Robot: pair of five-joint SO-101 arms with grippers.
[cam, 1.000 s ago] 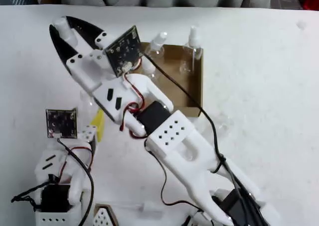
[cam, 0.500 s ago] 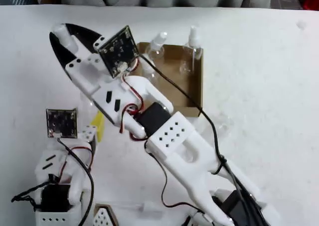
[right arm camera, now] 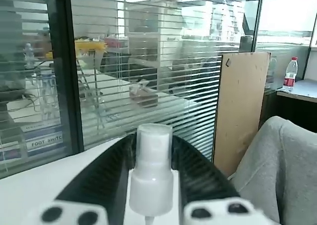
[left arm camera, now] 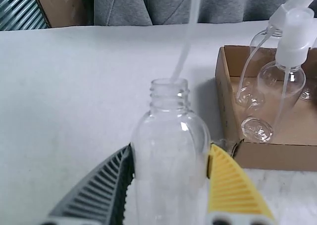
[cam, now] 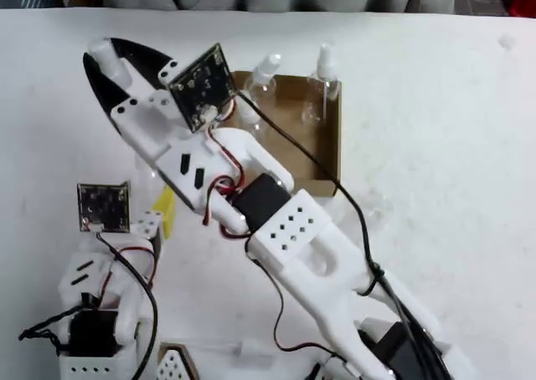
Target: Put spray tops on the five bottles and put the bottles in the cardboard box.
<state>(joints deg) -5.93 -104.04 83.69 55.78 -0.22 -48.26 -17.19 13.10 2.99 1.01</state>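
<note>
Beside cardboard box (left arm camera: pixel 277 158): L end effector (left arm camera: pixel 171 148) clamps open bottle (left arm camera: pixel 168 131), base cut off; R end effector (right arm camera: pixel 152 139) pinches spray top (right arm camera: pixel 151 173).

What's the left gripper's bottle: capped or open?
Open. The bottle has a bare threaded neck; a dip tube just reaches its mouth.

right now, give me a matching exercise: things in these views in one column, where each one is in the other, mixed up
Things
1. uncapped bottle
2. spray top
3. capped bottles
4. dip tube

Places
A. standing in the cardboard box
B. gripped by the left end effector
C. lower end at the uncapped bottle's mouth
D. gripped by the right end effector

Pairs: 1-B, 2-D, 3-A, 4-C
</note>
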